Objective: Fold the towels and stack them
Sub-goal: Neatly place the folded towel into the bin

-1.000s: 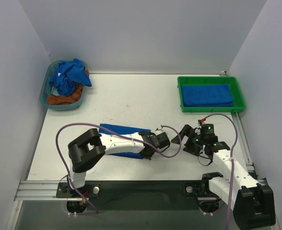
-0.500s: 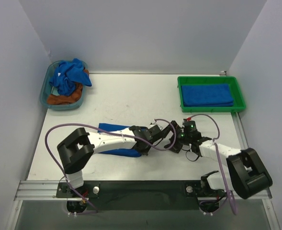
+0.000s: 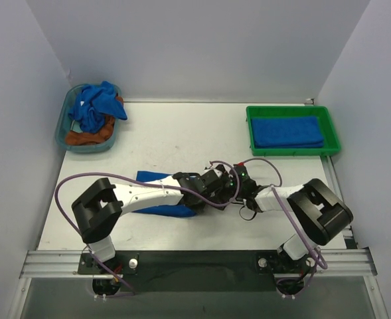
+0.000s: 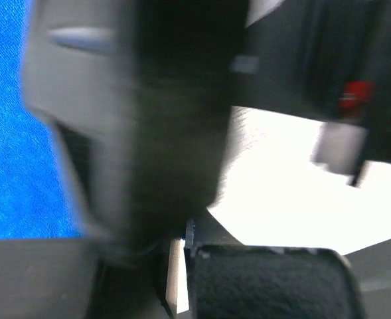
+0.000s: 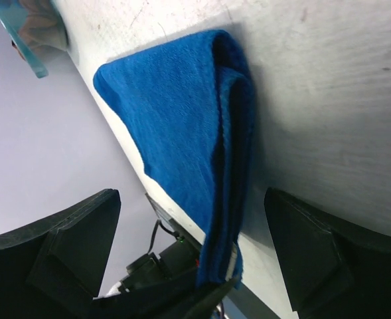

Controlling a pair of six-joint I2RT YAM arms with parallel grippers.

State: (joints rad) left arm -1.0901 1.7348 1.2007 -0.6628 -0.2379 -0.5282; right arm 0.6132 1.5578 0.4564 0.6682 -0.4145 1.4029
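White table, folded towel lying mid-left. My right end effector just swung in, jaws wide open, facing the left end effector, which stays pinched shut on the towel's end. Looks like a handoff toward the green tray.

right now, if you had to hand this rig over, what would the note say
Left gripper: shut, at the right end of the table towel; whether it pinches it is unclear.
Right gripper: open, facing that towel, holding nothing.
Done: table towel folded; tray towel folded, lying in the tray.
Left: stack the table towel in the tray, then fold the basket towels, heaped in the basket with an orange cloth.
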